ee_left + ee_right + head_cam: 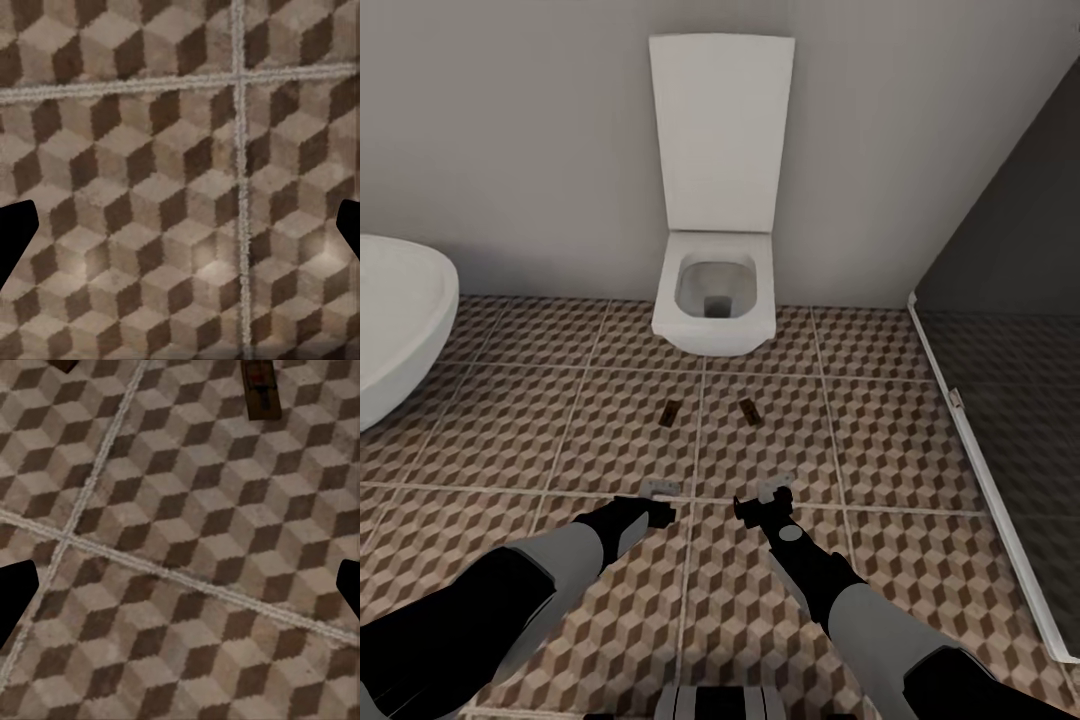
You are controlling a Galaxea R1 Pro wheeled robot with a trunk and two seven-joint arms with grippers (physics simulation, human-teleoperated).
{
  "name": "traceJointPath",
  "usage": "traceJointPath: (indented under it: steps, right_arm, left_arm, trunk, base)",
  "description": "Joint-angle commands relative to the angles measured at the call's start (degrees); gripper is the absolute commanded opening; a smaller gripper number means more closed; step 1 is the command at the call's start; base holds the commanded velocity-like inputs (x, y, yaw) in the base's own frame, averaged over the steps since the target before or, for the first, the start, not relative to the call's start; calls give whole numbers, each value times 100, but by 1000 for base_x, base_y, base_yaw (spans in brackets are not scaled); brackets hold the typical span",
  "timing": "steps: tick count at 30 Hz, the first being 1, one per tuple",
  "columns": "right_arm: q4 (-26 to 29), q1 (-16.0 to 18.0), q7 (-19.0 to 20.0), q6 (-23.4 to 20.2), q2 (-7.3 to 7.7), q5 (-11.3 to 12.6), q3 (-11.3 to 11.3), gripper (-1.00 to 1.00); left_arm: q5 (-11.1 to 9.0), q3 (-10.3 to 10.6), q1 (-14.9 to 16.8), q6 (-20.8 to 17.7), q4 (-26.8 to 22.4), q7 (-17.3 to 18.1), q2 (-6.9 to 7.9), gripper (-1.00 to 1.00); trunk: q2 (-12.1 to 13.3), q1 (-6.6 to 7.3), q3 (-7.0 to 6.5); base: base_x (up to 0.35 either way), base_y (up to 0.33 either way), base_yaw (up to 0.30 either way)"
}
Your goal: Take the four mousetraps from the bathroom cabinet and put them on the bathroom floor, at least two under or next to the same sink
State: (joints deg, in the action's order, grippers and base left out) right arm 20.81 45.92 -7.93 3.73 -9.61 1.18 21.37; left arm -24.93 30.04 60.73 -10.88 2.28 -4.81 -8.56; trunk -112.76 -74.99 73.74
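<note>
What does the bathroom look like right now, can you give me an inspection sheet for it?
Surface: tiled floor with a brown-and-beige cube pattern and pale grout lines.
Job's things: two mousetraps lie flat on the floor in front of the toilet, left one, right one, apart from each other.
Clutter: nothing seen.
End effectors: left end effector and right end effector both open and empty, low over the floor.
Cables: nothing seen.
Surroundings: white toilet with lid up, white sink at left, dark glass partition at right.
</note>
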Motion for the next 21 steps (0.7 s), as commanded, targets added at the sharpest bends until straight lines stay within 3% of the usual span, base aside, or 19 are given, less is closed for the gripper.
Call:
traceJointPath:
  steps: [1, 21]
  right_arm:
    - [-7, 5, -42, 14, 3, 14, 43, 100]
    - [-7, 5, -42, 14, 3, 14, 43, 100]
  left_arm:
    - [-56, 49, 3, -11, 9, -11, -4, 100]
    - [-56, 46, 4, -11, 9, -3, -5, 100]
  trunk:
    - [40, 23, -16]
    - [842, 462, -375]
  base:
    - [0, 0, 0]
    - [0, 0, 0]
